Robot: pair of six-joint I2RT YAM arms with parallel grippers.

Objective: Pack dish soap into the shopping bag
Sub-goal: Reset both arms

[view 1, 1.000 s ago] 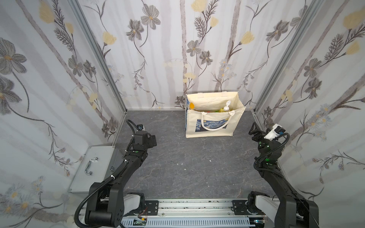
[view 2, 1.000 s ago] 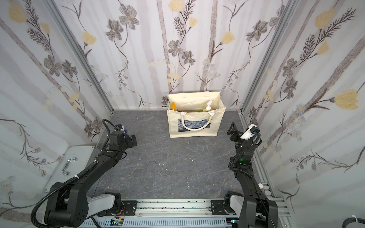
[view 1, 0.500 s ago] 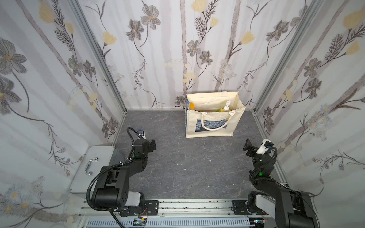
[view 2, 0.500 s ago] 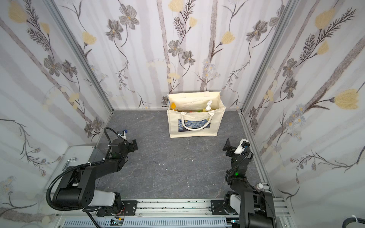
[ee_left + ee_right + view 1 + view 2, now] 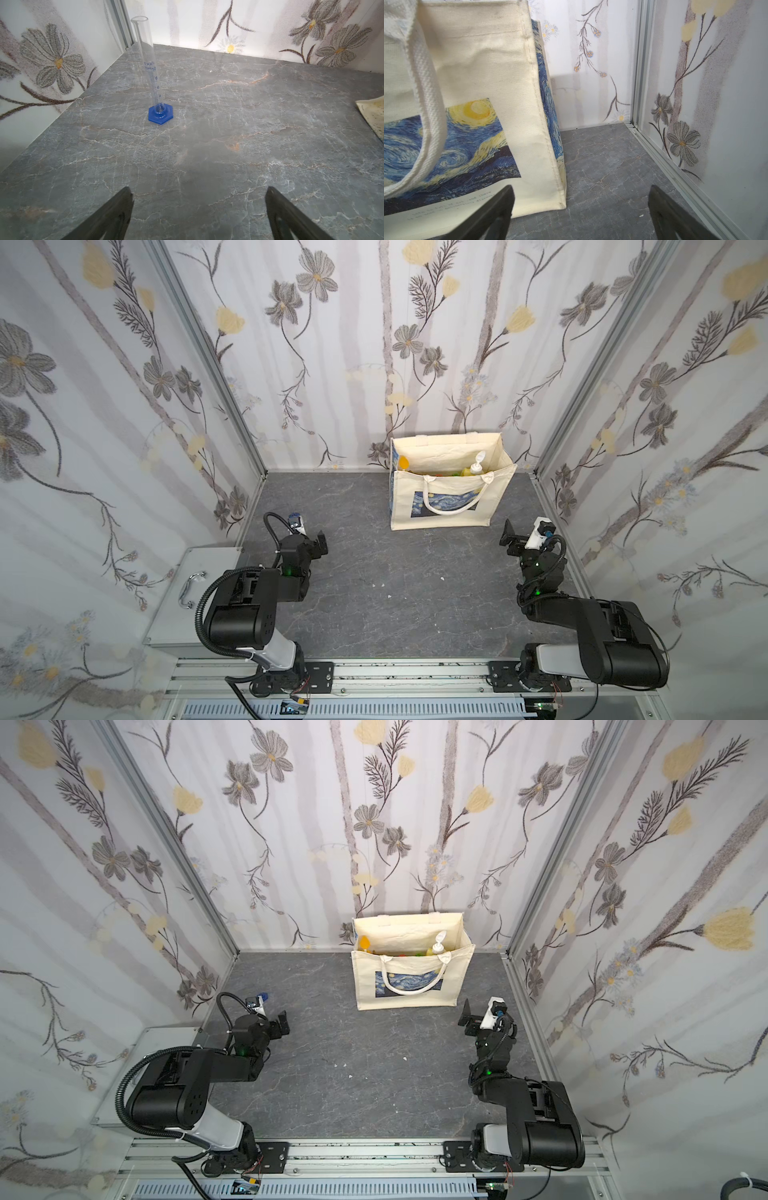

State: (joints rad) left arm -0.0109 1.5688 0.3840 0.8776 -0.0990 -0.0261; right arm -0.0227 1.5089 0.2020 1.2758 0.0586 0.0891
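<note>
The shopping bag stands upright near the back wall, right of centre, in both top views. Dish soap stands inside it: an orange pump top, a white pump on a yellow bottle, and red and green tops between them. My left gripper is open and empty, low over the slab at the left, far from the bag. My right gripper is open and empty, just in front of the bag's near right corner.
A clear graduated cylinder on a blue hexagonal base stands ahead of the left gripper, toward the back left corner. A grey metal lid with a handle lies at the left outside the slab. Floral walls enclose three sides; a rail runs along the front.
Both arms have folded down low. Both grippers stayed open and empty. The bag has not moved.
</note>
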